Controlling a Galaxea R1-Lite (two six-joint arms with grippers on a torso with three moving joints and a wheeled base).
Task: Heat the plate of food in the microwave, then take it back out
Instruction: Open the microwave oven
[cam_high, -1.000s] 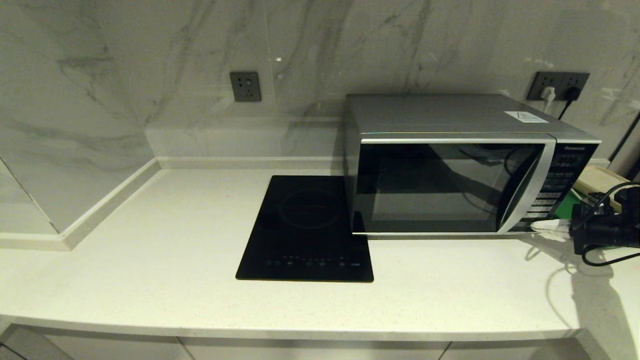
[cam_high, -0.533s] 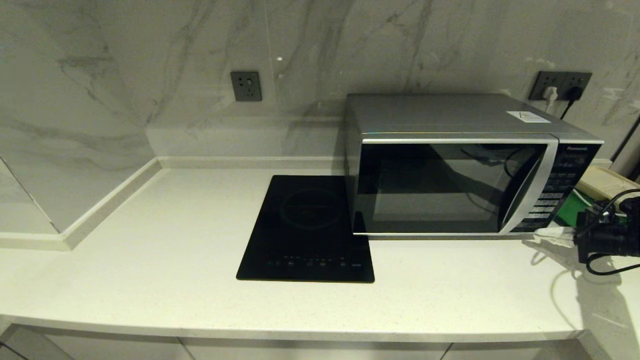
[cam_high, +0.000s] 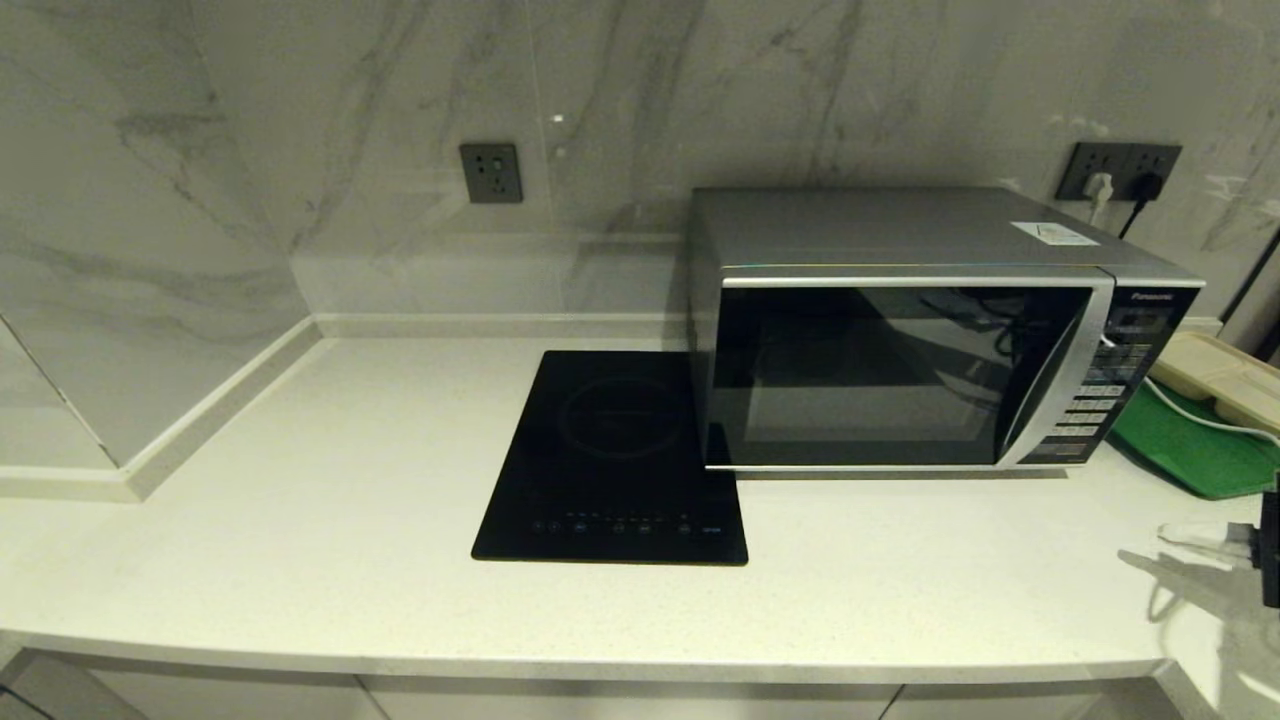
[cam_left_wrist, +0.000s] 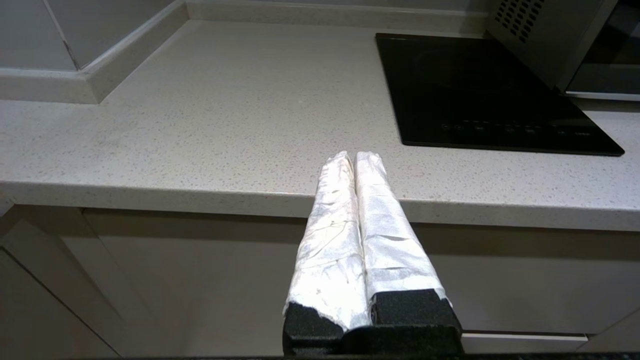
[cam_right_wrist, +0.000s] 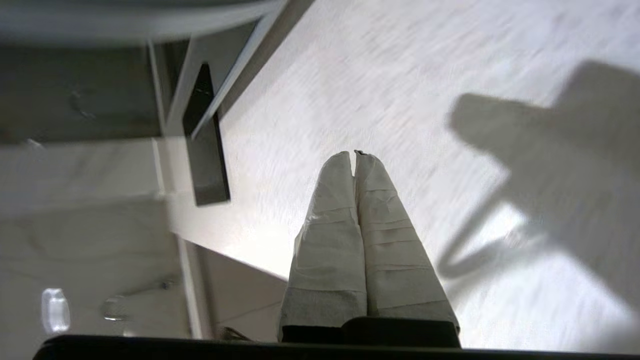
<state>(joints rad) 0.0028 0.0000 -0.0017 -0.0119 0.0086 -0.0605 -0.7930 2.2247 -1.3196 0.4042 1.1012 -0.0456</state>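
My left pincer (cam_left_wrist: 354, 156), tips pressed together and empty, hangs before the table (cam_high: 300, 520) edge. On the table, left to right: one black hob (cam_high: 615, 460); one microwave (cam_high: 930, 330), door closed, touching the hob's right side; one green tray (cam_high: 1195, 450). My right pincer (cam_high: 1200, 537), closed and empty, hovers over the table's right end. No plate shows.

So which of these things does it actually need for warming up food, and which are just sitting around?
For the job:
- microwave, door closed
- right gripper, shut and empty, over the counter near its right end
- the plate of food is not in view

Just lying about:
- black hob
- green tray
- beige box on that tray
- wall sockets
- left gripper, parked at the counter's front edge
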